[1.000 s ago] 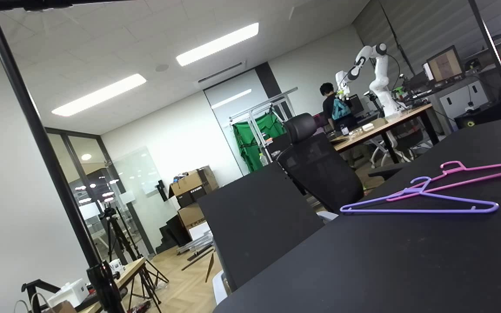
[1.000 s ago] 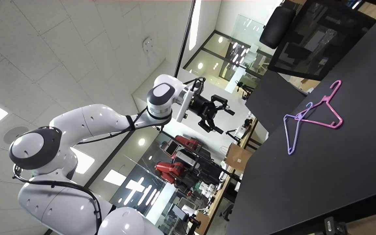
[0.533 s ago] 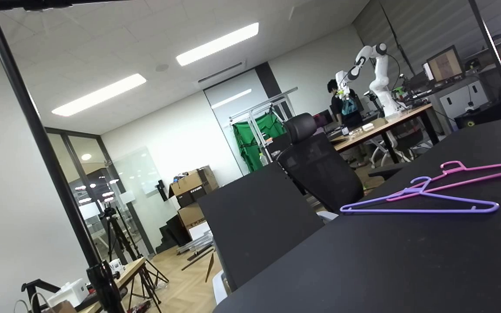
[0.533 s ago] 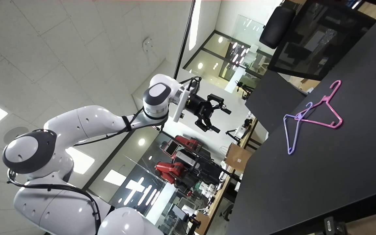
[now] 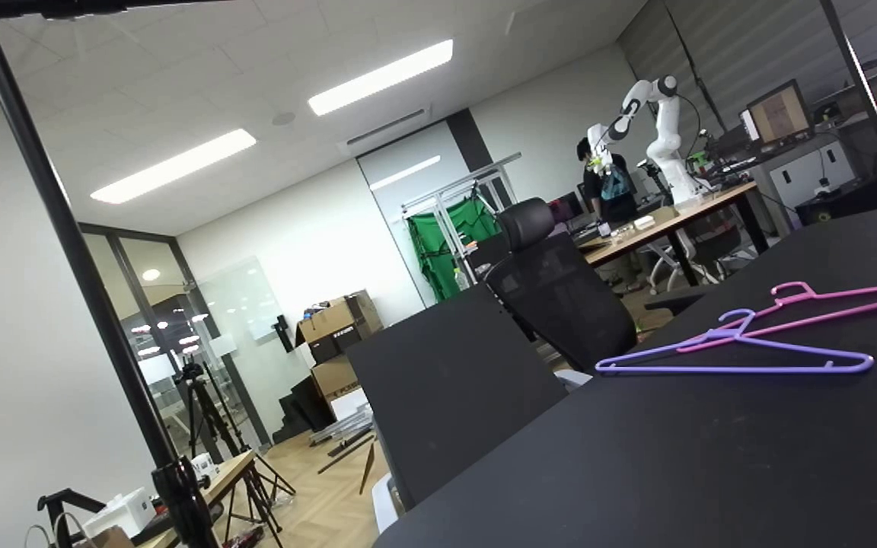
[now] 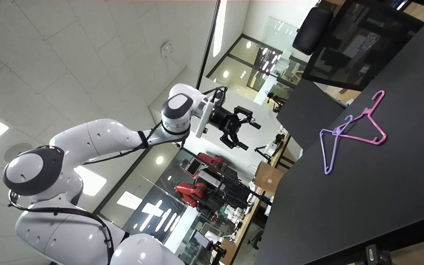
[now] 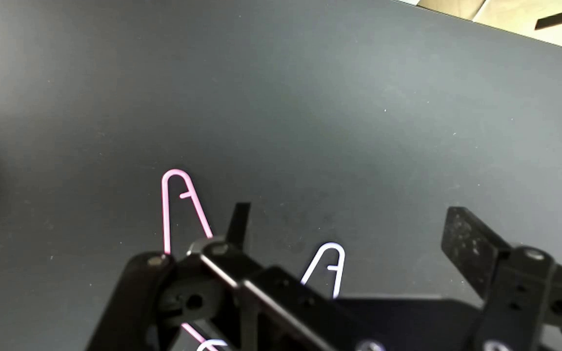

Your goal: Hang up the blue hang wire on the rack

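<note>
The blue hang wire, a blue-violet hanger, lies flat on the black table in both exterior views (image 5: 726,333) (image 6: 338,130). One end of it shows between my fingers in the wrist view (image 7: 331,245); the gripper hides most of the rest. It overlaps the pink hanger (image 6: 369,111), seemingly on top of it. My gripper (image 6: 250,136) is open and empty, well above the table and apart from the hangers; its spread fingers also show in the wrist view (image 7: 349,217). A black pole (image 5: 65,221) with a top bar (image 5: 88,7) may be the rack.
The black table (image 6: 381,191) has its edge towards a black office chair (image 5: 560,281). A dark panel (image 5: 454,388) stands by that edge. Another black pole (image 6: 209,48) rises behind my arm. A person (image 5: 606,183) stands far back beside another white arm (image 5: 667,129).
My arm and gripper moved slightly left in the exterior picture between one second and half a second ago, then stayed still. The hangers have not moved. The person in the background shifted right.
</note>
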### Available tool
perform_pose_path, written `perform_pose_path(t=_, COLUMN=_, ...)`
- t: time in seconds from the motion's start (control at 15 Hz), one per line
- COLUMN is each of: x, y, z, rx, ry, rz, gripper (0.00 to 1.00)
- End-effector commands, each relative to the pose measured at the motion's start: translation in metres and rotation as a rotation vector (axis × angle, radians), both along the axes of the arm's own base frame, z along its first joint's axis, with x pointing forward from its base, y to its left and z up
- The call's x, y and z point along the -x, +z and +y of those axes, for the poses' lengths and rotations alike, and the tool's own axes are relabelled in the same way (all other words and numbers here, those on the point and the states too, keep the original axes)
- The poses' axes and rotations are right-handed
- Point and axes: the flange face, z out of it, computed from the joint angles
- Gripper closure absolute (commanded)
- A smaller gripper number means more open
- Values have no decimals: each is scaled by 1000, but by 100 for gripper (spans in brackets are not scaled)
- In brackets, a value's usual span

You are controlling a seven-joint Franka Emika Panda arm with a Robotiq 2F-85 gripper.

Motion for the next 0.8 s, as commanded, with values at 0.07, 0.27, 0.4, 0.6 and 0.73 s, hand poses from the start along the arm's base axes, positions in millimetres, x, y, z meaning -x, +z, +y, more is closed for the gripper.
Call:
perform_pose_path(t=0.07, x=-6, y=-1, z=-1, rx=6, ry=-4, rz=-19, gripper=0)
perform_pose_path(t=0.27, x=-35, y=-11, z=-6, rx=19, ry=-2, rz=-70, gripper=0)
perform_pose_path(t=0.4, x=-60, y=-20, z=-7, rx=33, ry=6, rz=-96, gripper=0)
perform_pose_path(t=0.6, x=-105, y=-33, z=-6, rx=57, ry=10, rz=-144, gripper=0)
perform_pose_path(t=0.73, x=-137, y=-43, z=-4, rx=59, ry=-7, rz=-195, gripper=0)
